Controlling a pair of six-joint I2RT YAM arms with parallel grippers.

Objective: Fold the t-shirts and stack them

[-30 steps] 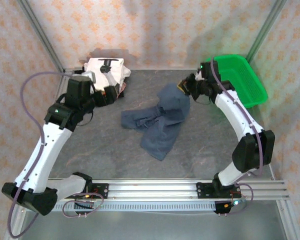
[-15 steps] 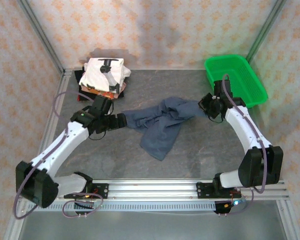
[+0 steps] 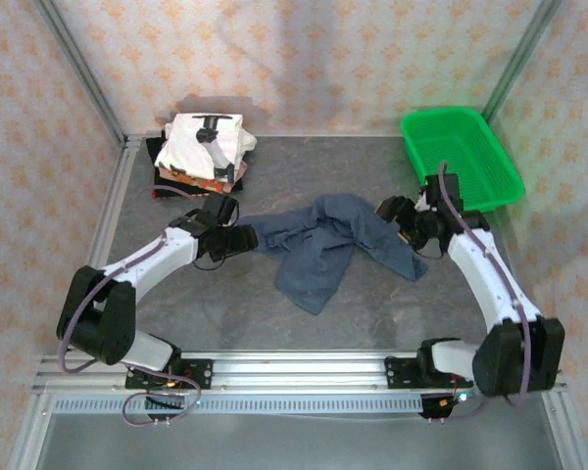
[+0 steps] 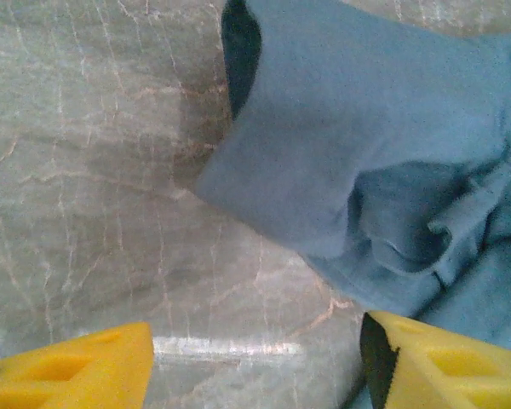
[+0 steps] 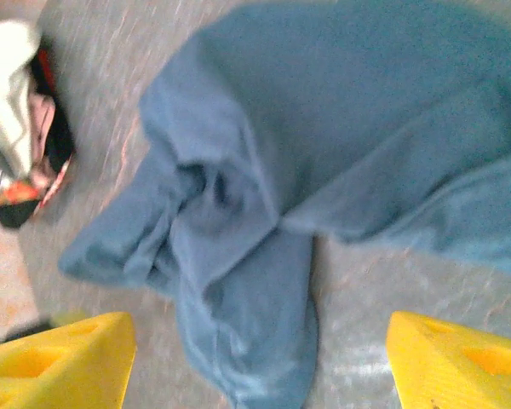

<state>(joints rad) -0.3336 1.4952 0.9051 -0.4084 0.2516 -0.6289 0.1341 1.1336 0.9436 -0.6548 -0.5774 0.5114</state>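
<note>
I'm looking at the grey worktop (image 3: 372, 176), and the biggest thing on it is the blue t-shirt (image 3: 318, 250), rumpled in the middle. Its long axis runs left to right, and one lobe trails toward the near edge. The green basket (image 3: 461, 157) sits at the back right corner, well apart from the cloth. The stack of folded t-shirts (image 3: 204, 145) is at the back left, white with black print on top. Now the part that matters: each arm sits at its own end of the shirt. My left fingers (image 3: 235, 238) are low at the left end. On the left wrist camera they stand apart with mostly bare worktop between the tips. The sleeve end lies ahead and to the right, and the cloth reaches the right-hand tip. They have hold of nothing. My right fingers (image 3: 394, 217) are over the right end, spread wide and gripping nothing. On the right wrist camera the bunched folds lie straight ahead, between the two tips. I judge the left needs a nudge toward the cloth before it pinches, while the right is still high up and not yet lined up. With one end apiece, I reckon pulling outward along that axis should flatten the shirt for folding.
</note>
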